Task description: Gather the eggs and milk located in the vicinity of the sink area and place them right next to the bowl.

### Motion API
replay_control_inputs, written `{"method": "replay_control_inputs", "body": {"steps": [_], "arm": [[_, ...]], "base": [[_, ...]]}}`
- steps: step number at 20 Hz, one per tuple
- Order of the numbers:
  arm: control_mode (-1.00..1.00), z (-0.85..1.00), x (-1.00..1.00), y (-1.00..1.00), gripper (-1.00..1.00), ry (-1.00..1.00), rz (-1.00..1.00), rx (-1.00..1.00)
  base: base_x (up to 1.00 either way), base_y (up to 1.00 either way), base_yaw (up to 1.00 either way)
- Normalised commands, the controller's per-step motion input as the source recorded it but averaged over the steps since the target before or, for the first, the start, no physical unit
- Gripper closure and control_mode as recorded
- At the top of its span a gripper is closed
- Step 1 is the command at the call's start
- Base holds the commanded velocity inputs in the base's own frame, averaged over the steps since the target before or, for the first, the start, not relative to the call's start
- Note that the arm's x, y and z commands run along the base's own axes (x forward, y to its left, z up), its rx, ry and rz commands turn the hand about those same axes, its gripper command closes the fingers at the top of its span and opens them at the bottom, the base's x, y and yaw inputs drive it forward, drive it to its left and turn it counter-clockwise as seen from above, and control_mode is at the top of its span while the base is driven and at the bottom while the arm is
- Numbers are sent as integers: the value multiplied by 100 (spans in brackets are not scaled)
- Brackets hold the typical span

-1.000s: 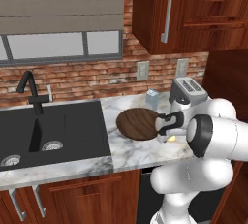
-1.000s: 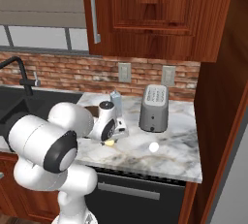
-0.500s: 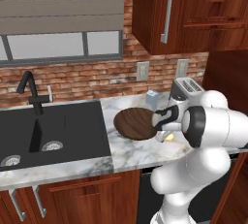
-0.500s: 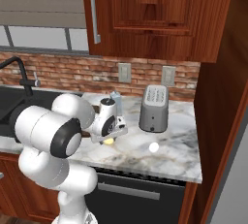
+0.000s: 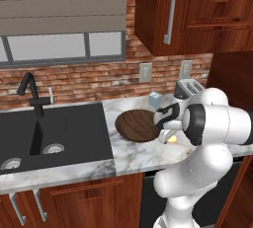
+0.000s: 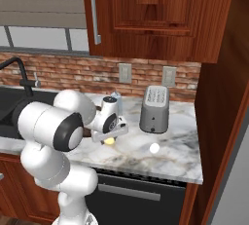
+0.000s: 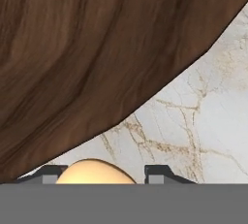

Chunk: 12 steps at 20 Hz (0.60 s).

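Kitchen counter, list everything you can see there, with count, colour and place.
bowl: one, dark brown wood, on the marble counter right of the sink.
egg: one, pale yellow, on the counter beside the bowl, between the pincer's fingertips.
milk carton: one, pale blue-grey, upright behind the bowl.
toaster: one, silver, near the back wall.
white egg: one, on the counter in front of the toaster.
sink: one, black, left of the counter, with black tap.
pincer: one, low over the counter at the egg.
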Motion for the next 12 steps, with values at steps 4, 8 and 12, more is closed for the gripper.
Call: {"method": "replay_control_inputs", "body": {"steps": [4, 8, 12], "arm": [[-100, -2, -7, 3, -100, 0, 5, 0], [-100, 3, -17, 0, -100, -4, 6, 0], [-100, 16, -24, 0, -100, -9, 7, 1]], "base": [[0, 0, 0], [0, 0, 0], [0, 0, 0]]}}
